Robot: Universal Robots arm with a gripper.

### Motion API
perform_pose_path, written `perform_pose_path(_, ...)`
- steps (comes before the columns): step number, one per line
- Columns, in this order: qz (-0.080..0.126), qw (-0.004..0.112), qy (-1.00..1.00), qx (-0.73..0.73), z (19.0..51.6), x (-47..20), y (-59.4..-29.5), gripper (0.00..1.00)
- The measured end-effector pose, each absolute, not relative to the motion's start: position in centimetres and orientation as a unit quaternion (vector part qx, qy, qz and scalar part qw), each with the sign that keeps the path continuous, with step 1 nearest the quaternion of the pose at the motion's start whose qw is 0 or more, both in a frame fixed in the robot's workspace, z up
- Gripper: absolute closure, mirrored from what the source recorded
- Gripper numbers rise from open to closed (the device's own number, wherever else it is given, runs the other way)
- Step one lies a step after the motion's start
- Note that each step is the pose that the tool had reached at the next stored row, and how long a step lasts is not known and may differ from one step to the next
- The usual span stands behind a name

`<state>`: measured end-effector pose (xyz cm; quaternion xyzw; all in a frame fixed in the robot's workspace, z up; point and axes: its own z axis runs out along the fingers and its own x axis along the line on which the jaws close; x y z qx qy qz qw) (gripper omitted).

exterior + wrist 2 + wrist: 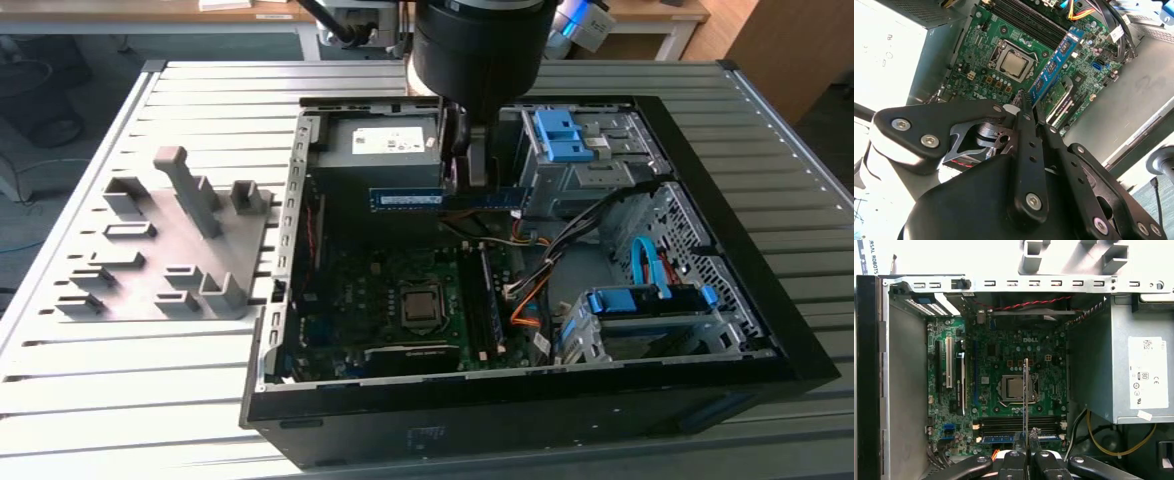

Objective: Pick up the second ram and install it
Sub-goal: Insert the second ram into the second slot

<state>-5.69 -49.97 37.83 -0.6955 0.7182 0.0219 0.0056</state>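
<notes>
Second ram (407, 200): clamped in my pincer (1029, 104), shut on its two flat faces near mid-length. I read that as a balance grip: the stick stays level and its lower edge is free. It hangs in the air inside the open case (534, 400), above the motherboard (999, 340), touching nothing but me. Not seated in anything.

In the first wrist view it's a thin edge-on line crossing over the CPU socket (1015, 388). RAM slots (1019, 424) run crosswise to that line, so my call is the stick isn't lined up with a slot. Blue strip (999, 438) in the slot nearest my pincer looks like the other stick already in. Can't tell if it's latched.

Around: power supply (387, 140) near the stick, cables (534, 272) and blue drive cage (567, 135) toward the exterior view's right. It's tight in there, which is likely why I'm carrying high. Grey fixture tray (147, 262) sits on the worktop (107, 420) outside the case, at the exterior view's left, well apart.
</notes>
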Motion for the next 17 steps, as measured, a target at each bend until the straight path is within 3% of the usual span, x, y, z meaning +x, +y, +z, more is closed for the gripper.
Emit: perform_pose_path(17,0.021,0.007,0.771,-0.636,37.81,-5.69,-49.98,0.86)
